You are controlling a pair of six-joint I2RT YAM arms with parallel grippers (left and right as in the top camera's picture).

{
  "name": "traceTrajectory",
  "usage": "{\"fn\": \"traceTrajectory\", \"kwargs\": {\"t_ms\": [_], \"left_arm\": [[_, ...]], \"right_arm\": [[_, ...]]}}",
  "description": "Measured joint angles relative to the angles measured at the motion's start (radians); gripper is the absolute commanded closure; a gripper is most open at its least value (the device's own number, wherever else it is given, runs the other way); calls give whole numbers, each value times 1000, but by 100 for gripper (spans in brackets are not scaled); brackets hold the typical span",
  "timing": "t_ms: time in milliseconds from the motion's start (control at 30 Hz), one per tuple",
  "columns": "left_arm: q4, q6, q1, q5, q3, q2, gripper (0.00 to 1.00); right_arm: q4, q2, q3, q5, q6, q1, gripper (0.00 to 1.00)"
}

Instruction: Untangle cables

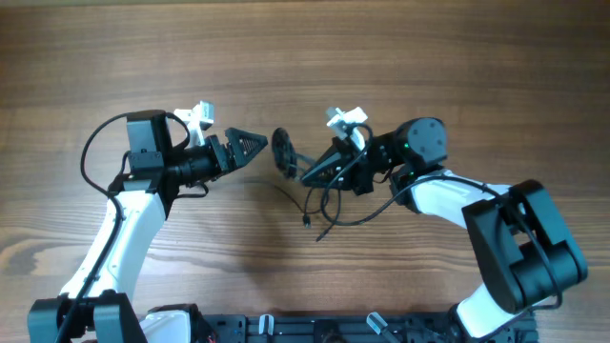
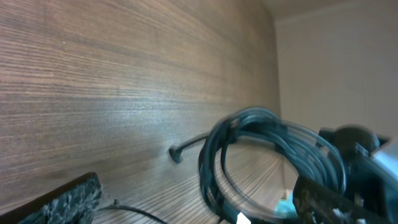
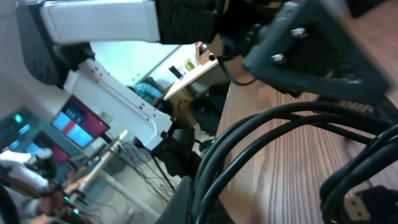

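Overhead, the left gripper [image 1: 255, 144] at centre left is open, just beside the cables [image 1: 283, 152], which the right gripper [image 1: 311, 174] at centre clamps with closed fingers. The left wrist view shows the cables as a loop at lower right; the right wrist view shows them crossing its lower half.

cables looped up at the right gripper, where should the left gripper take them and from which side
Probably the free arc of the cables, approached from the robot's left by the open left gripper. The loop stands on edge above the table, with the shut right gripper pinching its far side, so that arc is exposed. The loose ends dangle, which makes them harder to pinch.
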Motion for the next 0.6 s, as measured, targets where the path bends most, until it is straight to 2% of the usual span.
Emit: {"fn": "traceTrajectory", "kwargs": {"t_ms": [167,300,467,600], "left_arm": [[-43,104,0,19,0,0,9],[-65,188,-17,22,0,0,9],[-17,232,-137,-75,0,0,15],[45,353,-243,-150,0,0,15]], "right_arm": [[12,0,0,-18,93,-42,96],[12,0,0,-19,120,-42,96],[19,0,0,-19,155,-42,96],[48,0,0,-20,183,-42,96]]}}
